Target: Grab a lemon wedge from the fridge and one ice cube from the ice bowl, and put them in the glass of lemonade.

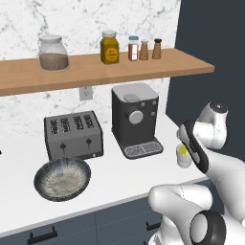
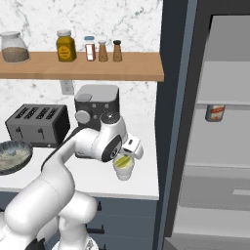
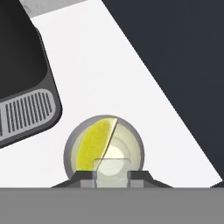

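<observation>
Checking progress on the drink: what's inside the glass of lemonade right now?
In the glass of lemonade a yellow lemon wedge leans on one side. A pale cube sits between the gripper fingertips over it, covering what lies beneath.

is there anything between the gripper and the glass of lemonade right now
Yes, an ice cube. In the hand view the gripper sits directly over the open mouth of the glass of lemonade, with a pale translucent ice cube between its fingertips. The lemon wedge lies inside the glass, off to one side of the cube.
</observation>
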